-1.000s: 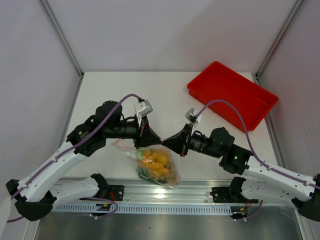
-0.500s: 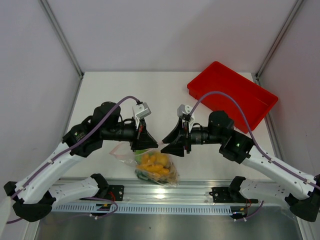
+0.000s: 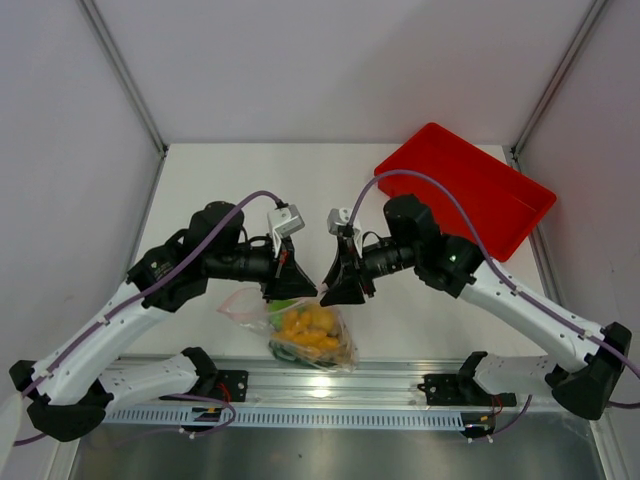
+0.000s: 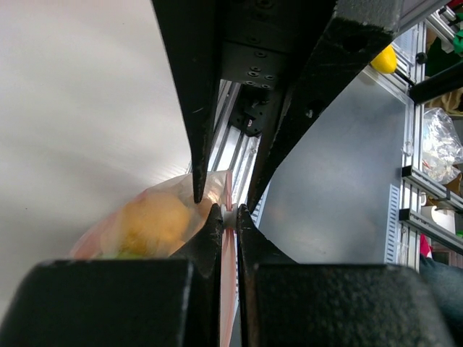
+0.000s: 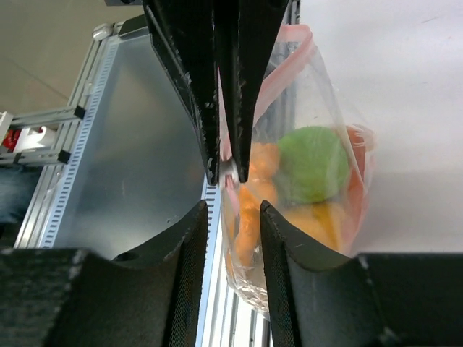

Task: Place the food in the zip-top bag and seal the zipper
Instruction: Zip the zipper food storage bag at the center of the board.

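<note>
Midway along the worktop's point(image 3: 250, 180) near edge, the left claw point(image 4: 229, 217) is clenched on the zipper point(image 4: 230, 182) of the zip-top bag point(image 3: 335, 350), the food point(image 3: 308, 325) inside; the right claw point(image 5: 231, 210), released, hovers just beside it.

The left arm point(image 3: 110, 325) and right arm point(image 3: 530, 305) have white long links and black joints, wrists and bases. A purple cable point(image 3: 235, 205) runs along each to a small grey camera box point(image 3: 288, 221). The fingers point(image 4: 210, 242) are matte black, tapering wedges. Small screws point(image 4: 255, 71) stud the right pair's mount.
</note>
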Motion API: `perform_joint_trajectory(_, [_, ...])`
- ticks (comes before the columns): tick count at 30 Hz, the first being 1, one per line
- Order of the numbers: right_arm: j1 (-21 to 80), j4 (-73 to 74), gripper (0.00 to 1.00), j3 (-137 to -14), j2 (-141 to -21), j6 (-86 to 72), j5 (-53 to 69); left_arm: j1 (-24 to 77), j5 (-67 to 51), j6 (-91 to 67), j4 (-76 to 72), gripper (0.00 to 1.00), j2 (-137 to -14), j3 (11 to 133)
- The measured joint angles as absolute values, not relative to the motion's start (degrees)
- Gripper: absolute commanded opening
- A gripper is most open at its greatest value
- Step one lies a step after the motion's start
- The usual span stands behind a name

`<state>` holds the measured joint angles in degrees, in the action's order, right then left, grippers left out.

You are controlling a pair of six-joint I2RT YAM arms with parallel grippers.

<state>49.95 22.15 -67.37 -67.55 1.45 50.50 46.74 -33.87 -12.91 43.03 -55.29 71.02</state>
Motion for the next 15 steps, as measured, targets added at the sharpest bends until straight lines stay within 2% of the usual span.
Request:
perform_joint_trajectory(5, [49.74, 25.61, 0.28, -71.64, -71.53, 4.43, 53.52, 46.74, -34.65, -12.82, 43.00, 0.01, -55.79, 71.05])
perform_joint_trajectory(9, [49.74, 28.49, 0.10, -73.80, -73.38, 6.17, 55.53, 46.70, -34.72, -12.32, 43.20, 0.01, -56.03, 71.07])
perform_joint_trajectory(15, [49.78, 31.35, 0.00, -74.81, -75.46, 7.44, 56.88, 46.74, -34.72, -11.86, 44.01, 0.00, -56.12, 71.09])
